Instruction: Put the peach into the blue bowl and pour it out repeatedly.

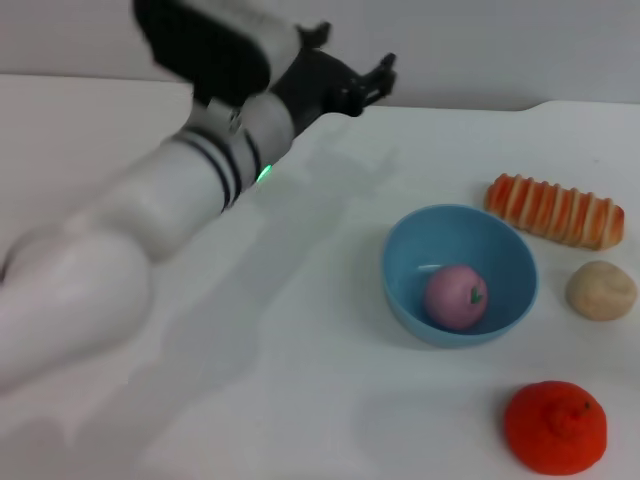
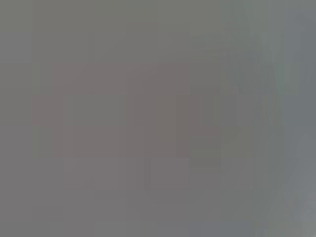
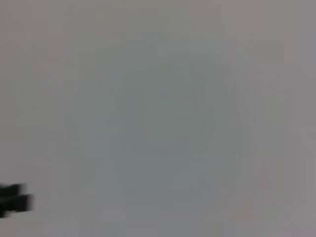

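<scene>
The pink-mauve peach [image 1: 456,297] lies inside the light-blue bowl [image 1: 410,250], which stands upright on the white table at the right. My left arm reaches in from the left, and its black gripper [image 1: 356,50] is raised over the far middle of the table, well left of and behind the bowl. Its fingers stand apart with nothing between them. The left wrist view shows only a blank grey surface. My right arm does not show in the head view.
A striped orange bread toy [image 1: 555,210] lies behind the bowl at the right. A beige round lump [image 1: 601,290] sits right of the bowl. A bumpy orange-red fruit [image 1: 555,427] sits near the front right. A dark blurred shape [image 3: 12,200] shows at the right wrist view's edge.
</scene>
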Controlling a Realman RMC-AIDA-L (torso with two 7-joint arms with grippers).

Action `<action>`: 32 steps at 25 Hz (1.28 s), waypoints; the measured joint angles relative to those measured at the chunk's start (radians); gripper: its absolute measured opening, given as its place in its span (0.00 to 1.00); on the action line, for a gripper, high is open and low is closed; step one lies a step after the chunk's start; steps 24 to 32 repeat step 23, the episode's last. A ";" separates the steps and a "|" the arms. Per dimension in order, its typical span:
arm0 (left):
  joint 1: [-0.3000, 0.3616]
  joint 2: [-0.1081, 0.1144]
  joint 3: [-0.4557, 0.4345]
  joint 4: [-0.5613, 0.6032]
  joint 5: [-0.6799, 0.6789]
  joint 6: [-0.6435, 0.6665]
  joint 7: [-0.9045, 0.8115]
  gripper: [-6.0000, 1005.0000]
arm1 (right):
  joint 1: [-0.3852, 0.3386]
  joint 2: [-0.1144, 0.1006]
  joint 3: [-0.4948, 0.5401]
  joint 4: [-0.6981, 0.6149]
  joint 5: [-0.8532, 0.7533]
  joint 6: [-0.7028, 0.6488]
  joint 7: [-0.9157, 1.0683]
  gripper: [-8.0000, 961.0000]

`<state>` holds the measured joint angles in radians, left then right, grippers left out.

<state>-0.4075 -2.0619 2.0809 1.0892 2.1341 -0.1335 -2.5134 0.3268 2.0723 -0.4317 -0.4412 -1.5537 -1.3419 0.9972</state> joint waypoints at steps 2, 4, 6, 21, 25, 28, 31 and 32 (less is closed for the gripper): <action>0.028 -0.001 0.061 -0.024 -0.001 -0.135 0.001 0.81 | -0.004 0.000 0.035 0.094 0.108 0.001 -0.152 0.64; 0.060 -0.006 0.161 -0.084 -0.004 -0.356 -0.002 0.81 | -0.009 0.000 0.057 0.182 0.219 -0.003 -0.287 0.64; 0.068 -0.009 0.264 -0.157 -0.007 -0.546 -0.005 0.81 | -0.016 0.002 0.065 0.253 0.321 -0.016 -0.400 0.65; 0.050 -0.010 0.387 -0.360 -0.038 -0.698 -0.286 0.80 | -0.019 0.006 0.068 0.515 0.597 -0.056 -0.614 0.65; 0.050 -0.010 0.387 -0.365 -0.038 -0.692 -0.287 0.80 | -0.017 0.005 0.068 0.513 0.598 -0.053 -0.614 0.65; 0.050 -0.010 0.387 -0.365 -0.038 -0.692 -0.287 0.80 | -0.017 0.005 0.068 0.513 0.598 -0.053 -0.614 0.65; 0.050 -0.010 0.387 -0.365 -0.038 -0.692 -0.287 0.80 | -0.017 0.005 0.068 0.513 0.598 -0.053 -0.614 0.65; 0.050 -0.010 0.387 -0.365 -0.038 -0.692 -0.287 0.80 | -0.017 0.005 0.068 0.513 0.598 -0.053 -0.614 0.65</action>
